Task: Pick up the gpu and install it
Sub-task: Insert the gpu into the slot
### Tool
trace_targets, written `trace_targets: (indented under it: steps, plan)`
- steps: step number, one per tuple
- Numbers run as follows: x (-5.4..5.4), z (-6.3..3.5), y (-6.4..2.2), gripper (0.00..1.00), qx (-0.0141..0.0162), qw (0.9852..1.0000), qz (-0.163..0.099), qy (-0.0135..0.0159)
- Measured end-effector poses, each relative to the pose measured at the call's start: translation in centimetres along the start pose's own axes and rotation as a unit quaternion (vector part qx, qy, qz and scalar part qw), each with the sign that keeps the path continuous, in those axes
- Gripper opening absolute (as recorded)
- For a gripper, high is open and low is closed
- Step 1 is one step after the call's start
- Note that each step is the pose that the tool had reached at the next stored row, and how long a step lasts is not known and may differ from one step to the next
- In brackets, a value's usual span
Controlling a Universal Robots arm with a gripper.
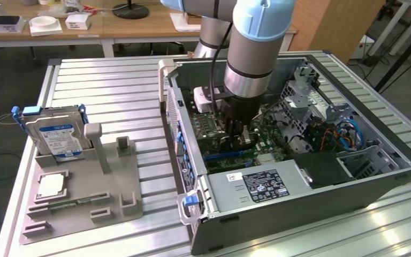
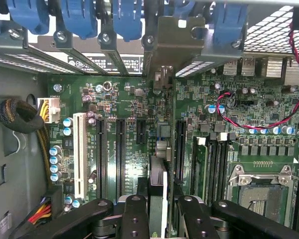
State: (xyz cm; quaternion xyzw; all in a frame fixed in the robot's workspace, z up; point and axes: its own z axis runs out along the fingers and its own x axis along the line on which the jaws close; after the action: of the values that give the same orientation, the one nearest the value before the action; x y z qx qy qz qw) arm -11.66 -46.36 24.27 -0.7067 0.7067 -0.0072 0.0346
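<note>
Pincer (image 2: 162,216) is clamped on the gpu (image 2: 158,181), one finger on each face. I judge pickup done: the card stands on edge inside the case (image 1: 377,193), directly below the pincer, above the board (image 2: 119,99) between its long slots (image 2: 180,144). I cannot tell whether it is seated; release remains.

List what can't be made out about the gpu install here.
- Wrist view: the gpu, edge-on in the gripper, hides its own connector edge, so seating cannot be judged.
- Exterior view: the arm hides the gpu.
- Exterior view: the print on the hard drive label is too small to read.
</note>
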Motion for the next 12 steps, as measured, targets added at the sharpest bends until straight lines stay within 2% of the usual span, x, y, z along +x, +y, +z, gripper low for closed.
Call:
trace_targets:
  steps: [9,11,12]
  plan:
    - [0.0,0.0,0.0,0.28,0.0,1.0,0.0,0.0]
    - [0.0,0.01,0.0,0.28,-0.0017,1.0,0.0,-0.0001]
    - [-0.01,0.02,0.0,0.28,-0.0035,1.0,0.0,-0.0001]
